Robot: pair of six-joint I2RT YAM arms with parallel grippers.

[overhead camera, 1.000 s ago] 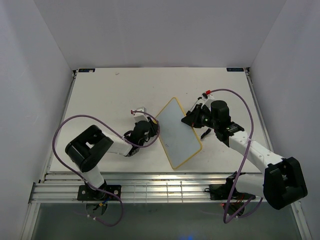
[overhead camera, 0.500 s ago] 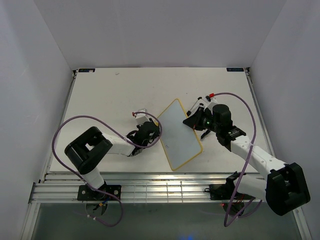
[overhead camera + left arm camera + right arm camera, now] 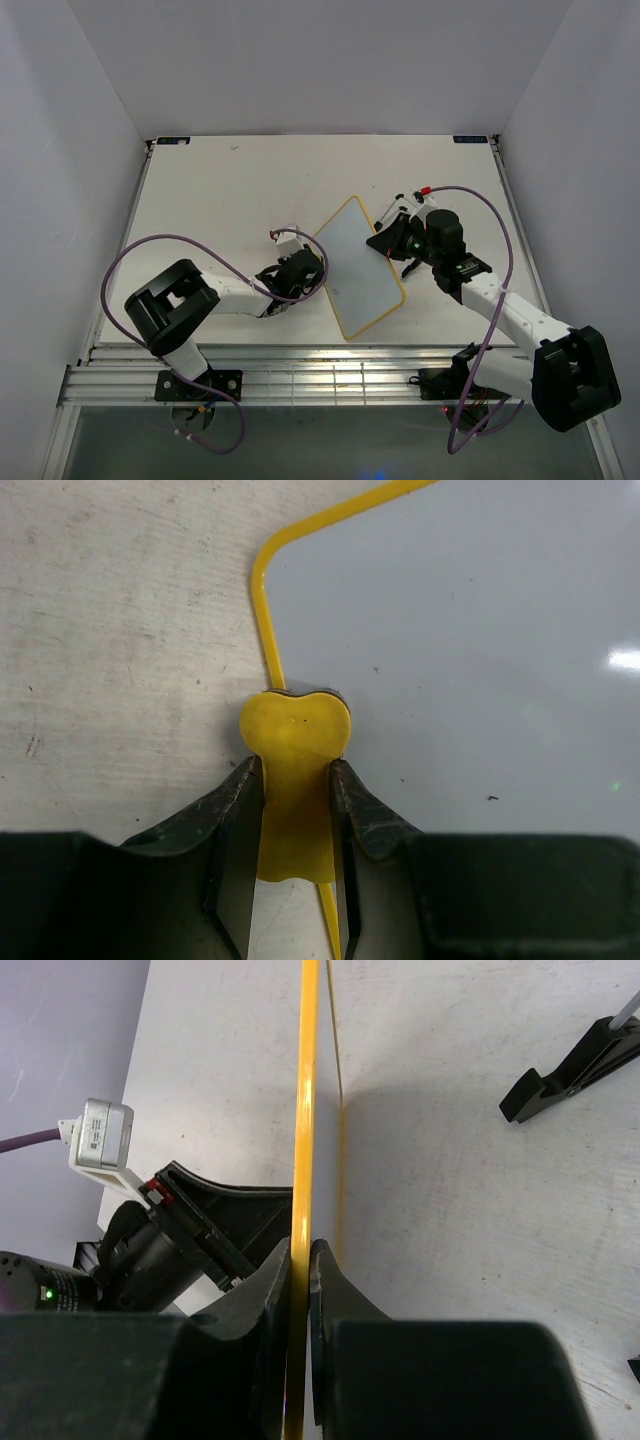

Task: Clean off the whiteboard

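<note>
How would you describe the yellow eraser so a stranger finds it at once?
On the white table, find the rectangular yellow-framed whiteboard near the middle. At its left edge, the left pincer grips the small yellow eraser block: solid yellow, wider than the thin frame.

The desk (image 3: 220, 200) is a white, matt plate that fills the floor of a white-walled box. From close, its surface shows fine grey scratches and small dark specks. At each far corner there is a small dark label (image 3: 172, 140). Along the near edge run metal rails (image 3: 300, 375).

A small black foot-shaped piece (image 3: 565, 1060) lies directly on the desk, right of the middle. The whiteboard (image 3: 355, 270) is over the middle of the desk, turned diagonally. Its right edge is raised from the surface and throws a shadow there. Whether its other edge touches the desk, I cannot tell.
</note>
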